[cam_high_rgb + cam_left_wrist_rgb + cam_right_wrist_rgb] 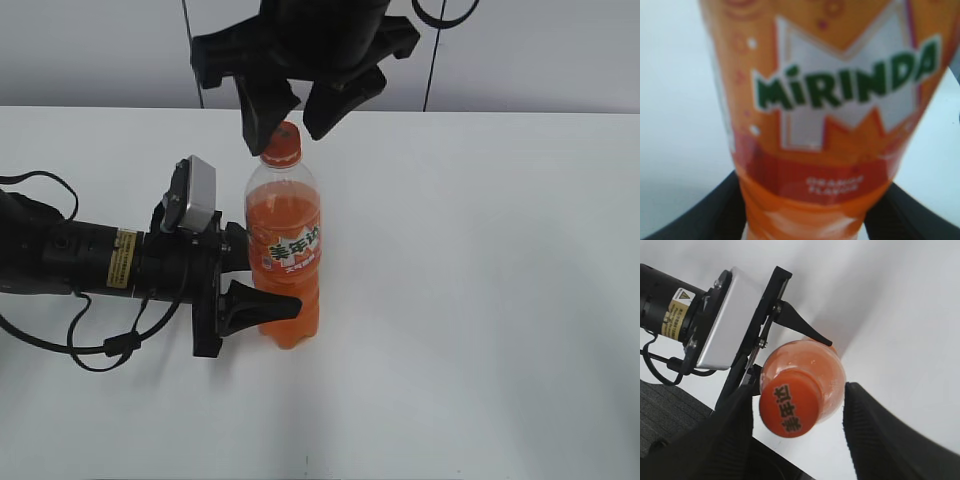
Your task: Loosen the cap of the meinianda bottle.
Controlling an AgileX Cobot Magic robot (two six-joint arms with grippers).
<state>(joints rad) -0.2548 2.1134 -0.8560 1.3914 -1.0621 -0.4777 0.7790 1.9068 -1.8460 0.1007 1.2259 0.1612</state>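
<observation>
The meinianda bottle (285, 250) stands upright on the white table, full of orange drink, with its label facing front. Its orange cap (281, 143) is on the neck. My left gripper (270, 278) reaches in from the left and is shut on the bottle's lower body. The left wrist view shows the label (840, 95) close up, with a black finger on each side of the gripper (805, 217). My right gripper (300, 118) hangs open just above the cap, one finger on each side. In the right wrist view the cap (789, 409) sits between the open fingers (800, 392), nearer the left one.
The white table (480, 300) spreads to the right and front of the bottle. The left arm with its cables (60, 260) lies along the table's left side. A grey wall with dark vertical lines (433, 60) stands behind.
</observation>
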